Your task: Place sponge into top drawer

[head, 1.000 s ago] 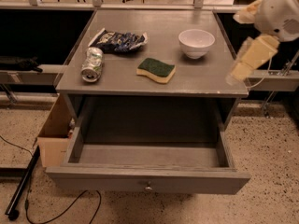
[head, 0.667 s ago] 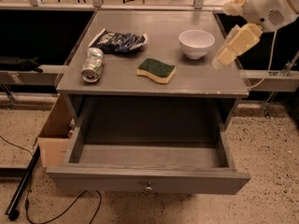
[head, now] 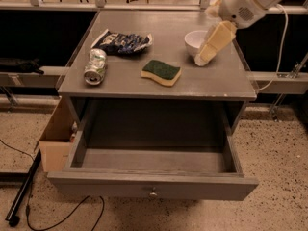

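Note:
The sponge (head: 161,72), yellow with its dark green face up, lies flat near the middle of the grey cabinet top (head: 221,81). The top drawer (head: 192,187) below is pulled fully open, and nothing shows inside it. Its small round knob (head: 153,193) is on the front panel. My gripper (head: 206,54) hangs from the white arm at the upper right. It points down over the right part of the cabinet top, in front of the white bowl (head: 194,39) and to the right of the sponge, apart from it.
A crushed can (head: 95,66) lies at the left of the top. A dark blue foil snack bag (head: 121,42) lies behind it. A cardboard box (head: 55,143) stands on the floor left of the drawer. A black pole and cable (head: 24,191) lie on the speckled floor.
The arm has swung left, from beyond the cabinet's right edge to over the top. The gripper now sits in front of the bowl, closer to the sponge. The sponge and drawer have not moved.

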`<state>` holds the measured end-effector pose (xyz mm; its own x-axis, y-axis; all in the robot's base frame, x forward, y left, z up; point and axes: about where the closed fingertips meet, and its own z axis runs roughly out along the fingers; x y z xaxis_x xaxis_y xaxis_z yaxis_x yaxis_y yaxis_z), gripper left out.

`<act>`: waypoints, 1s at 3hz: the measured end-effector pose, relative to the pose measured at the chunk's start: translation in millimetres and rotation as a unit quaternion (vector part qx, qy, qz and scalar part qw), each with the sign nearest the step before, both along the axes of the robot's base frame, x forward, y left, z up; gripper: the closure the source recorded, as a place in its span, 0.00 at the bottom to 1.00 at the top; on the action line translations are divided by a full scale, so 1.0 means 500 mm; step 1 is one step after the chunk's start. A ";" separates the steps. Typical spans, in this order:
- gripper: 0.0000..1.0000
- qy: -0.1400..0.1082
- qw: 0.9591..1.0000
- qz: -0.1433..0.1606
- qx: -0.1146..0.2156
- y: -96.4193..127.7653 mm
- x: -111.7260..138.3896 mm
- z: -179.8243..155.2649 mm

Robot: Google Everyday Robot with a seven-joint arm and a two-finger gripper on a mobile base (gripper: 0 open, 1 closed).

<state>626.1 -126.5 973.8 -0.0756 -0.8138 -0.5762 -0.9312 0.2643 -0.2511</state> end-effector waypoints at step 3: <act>0.00 0.027 0.999 -0.007 -0.033 0.044 0.059 -0.081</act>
